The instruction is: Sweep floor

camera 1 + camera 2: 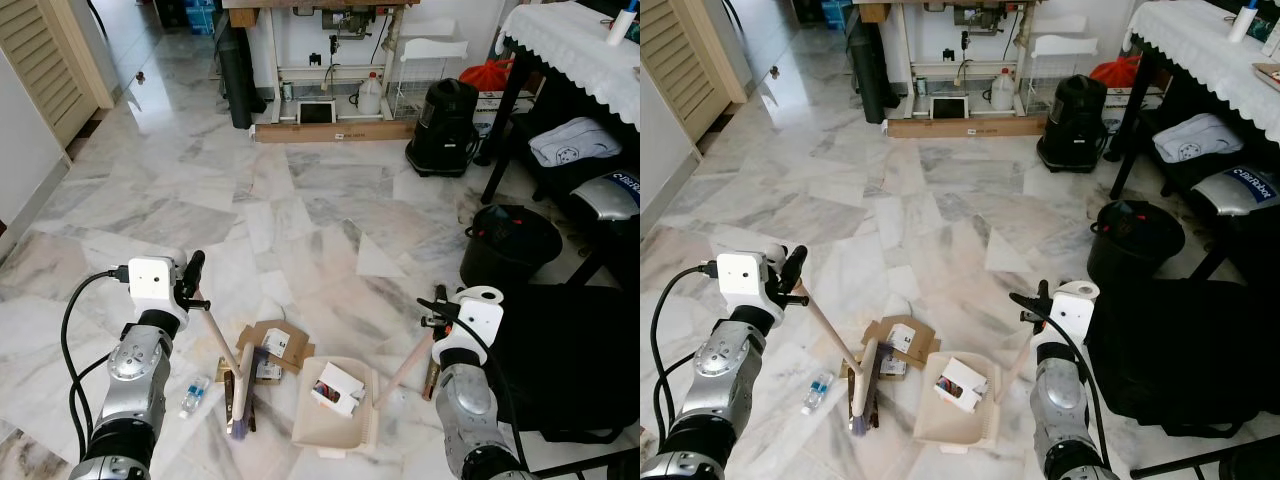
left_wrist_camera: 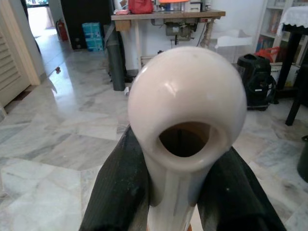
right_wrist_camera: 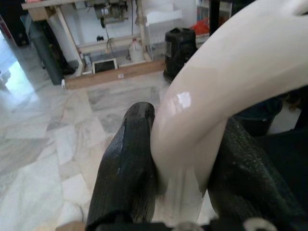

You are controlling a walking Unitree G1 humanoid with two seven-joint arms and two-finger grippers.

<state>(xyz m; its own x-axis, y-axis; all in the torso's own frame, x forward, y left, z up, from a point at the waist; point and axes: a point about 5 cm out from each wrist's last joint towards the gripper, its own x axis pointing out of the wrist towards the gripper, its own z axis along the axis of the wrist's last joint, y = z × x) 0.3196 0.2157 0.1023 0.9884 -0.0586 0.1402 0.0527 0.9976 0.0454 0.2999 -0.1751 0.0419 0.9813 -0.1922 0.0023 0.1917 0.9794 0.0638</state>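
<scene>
1. Left gripper (image 1: 192,275) clamps the broom (image 1: 240,392) handle; right gripper (image 1: 440,308) clamps the dustpan (image 1: 340,425) handle.
2. One small box (image 1: 338,388) sits in the pan.
3. Cardboard (image 1: 275,345) and what looks like a bottle (image 1: 193,396) remain on the floor.

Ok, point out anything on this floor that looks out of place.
Litter lies on the marble floor between the arms: flattened brown cardboard beside the broom head, a small plastic bottle on its side near the left arm, and a small white box already in the dustpan. Nothing looks spilled or broken.
</scene>
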